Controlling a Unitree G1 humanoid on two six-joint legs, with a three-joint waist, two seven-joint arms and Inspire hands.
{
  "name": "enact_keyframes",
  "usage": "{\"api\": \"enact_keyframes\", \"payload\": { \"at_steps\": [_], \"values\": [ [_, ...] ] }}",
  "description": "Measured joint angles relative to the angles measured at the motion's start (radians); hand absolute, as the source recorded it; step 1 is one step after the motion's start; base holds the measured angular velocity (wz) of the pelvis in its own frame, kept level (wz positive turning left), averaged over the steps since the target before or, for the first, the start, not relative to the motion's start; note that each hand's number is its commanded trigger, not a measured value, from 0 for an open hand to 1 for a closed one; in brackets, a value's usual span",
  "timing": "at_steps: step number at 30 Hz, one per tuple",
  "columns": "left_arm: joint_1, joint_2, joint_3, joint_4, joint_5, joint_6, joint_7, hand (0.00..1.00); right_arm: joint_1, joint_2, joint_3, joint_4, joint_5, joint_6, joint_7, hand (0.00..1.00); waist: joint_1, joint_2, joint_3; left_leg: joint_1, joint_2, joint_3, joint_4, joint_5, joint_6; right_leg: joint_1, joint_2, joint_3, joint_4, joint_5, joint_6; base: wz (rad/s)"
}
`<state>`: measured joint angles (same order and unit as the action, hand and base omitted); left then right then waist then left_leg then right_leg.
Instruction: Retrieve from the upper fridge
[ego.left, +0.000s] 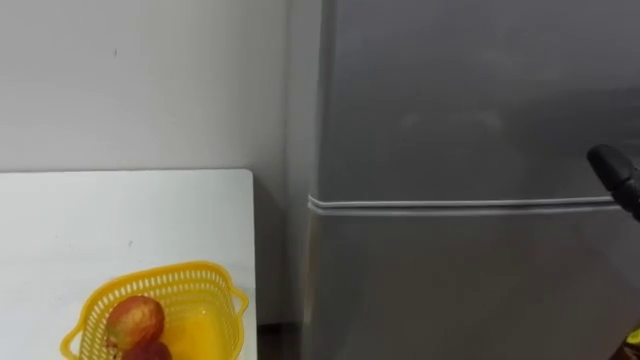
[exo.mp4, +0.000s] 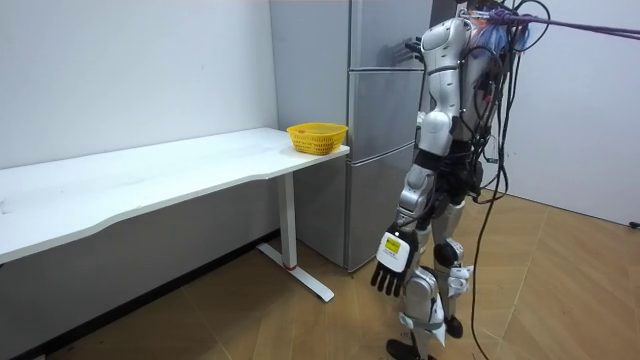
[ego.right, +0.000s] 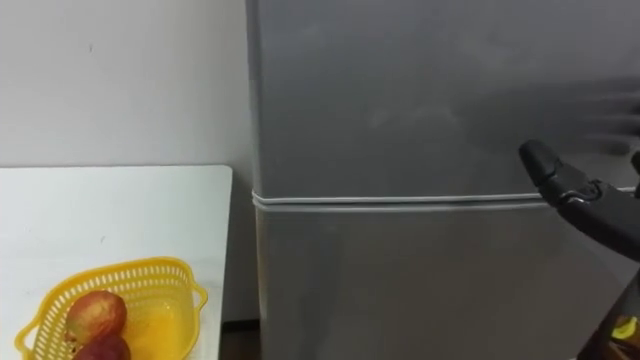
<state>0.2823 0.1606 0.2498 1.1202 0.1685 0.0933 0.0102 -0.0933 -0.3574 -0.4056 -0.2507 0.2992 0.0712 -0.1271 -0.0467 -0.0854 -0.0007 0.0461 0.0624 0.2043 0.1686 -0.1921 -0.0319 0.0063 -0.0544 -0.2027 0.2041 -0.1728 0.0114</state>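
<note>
Basket (ego.right: 150, 266) first, yellow, sitting low at our left on the white table (ego.right: 110, 210), with red fruit (ego.right: 97, 315) lying inside. We're standing facing the grey fridge (ego.right: 400, 100), just beside the table; its upper door (ego.right: 420, 90) is sitting shut above the pale seam (ego.right: 400, 200). Our right hand (ego.right: 592, 208) is hovering near that seam, one dark finger (ego.right: 543, 160) pointing out straight; whether the rest are curling we cannot tell. Meanwhile our left hand (exo.mp4: 393, 262) is hanging at our side, fingers relaxed, holding nothing.

walls: plain white wall (exo.mp4: 130, 70), nothing hung on it
floor: wood-look planks (exo.mp4: 560, 290), warm brown
counter: long white counter (exo.mp4: 150, 180) against the wall, on a white leg (exo.mp4: 290, 225)
light: pretty even indoor lighting
</note>
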Motion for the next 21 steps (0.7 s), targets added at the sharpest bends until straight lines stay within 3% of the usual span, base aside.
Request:
{"api": "enact_keyframes", "payload": {
  "at_steps": [3, 13, 21],
  "values": [
    [0.001, 0.003, -0.001, 0.001, 0.001, 0.002, -0.001, 0.0, -0.009, 0.0, 0.001, 0.001, -0.024, 0.016, 0.011, 0.0, 0.002, 0.001, 0.0001, 0.002, 0.0, 0.0, 0.002, 0.0, 0.0, 0.002, 0.001, 0.002, -0.001, 0.003, 0.0, 0.0],
    [0.007, 0.01, -0.001, 0.005, 0.001, 0.013, -0.023, 0.0, -0.01, 0.0, -0.001, 0.002, -0.06, 0.016, 0.032, 0.0, -0.002, 0.011, 0.0004, 0.002, 0.0, -0.017, 0.005, 0.0, 0.0, 0.012, 0.002, -0.003, -0.003, 0.003, 0.0, 0.01],
    [0.006, 0.011, -0.001, -0.014, 0.001, 0.008, -0.016, 0.0, -0.011, 0.0, -0.001, 0.003, -0.047, 0.009, -0.011, 0.0, -0.002, 0.024, -0.0004, -0.001, 0.0, -0.016, 0.009, 0.0, 0.0, 0.014, 0.0, -0.01, -0.001, 0.003, 0.0, 0.03]
  ]
}}
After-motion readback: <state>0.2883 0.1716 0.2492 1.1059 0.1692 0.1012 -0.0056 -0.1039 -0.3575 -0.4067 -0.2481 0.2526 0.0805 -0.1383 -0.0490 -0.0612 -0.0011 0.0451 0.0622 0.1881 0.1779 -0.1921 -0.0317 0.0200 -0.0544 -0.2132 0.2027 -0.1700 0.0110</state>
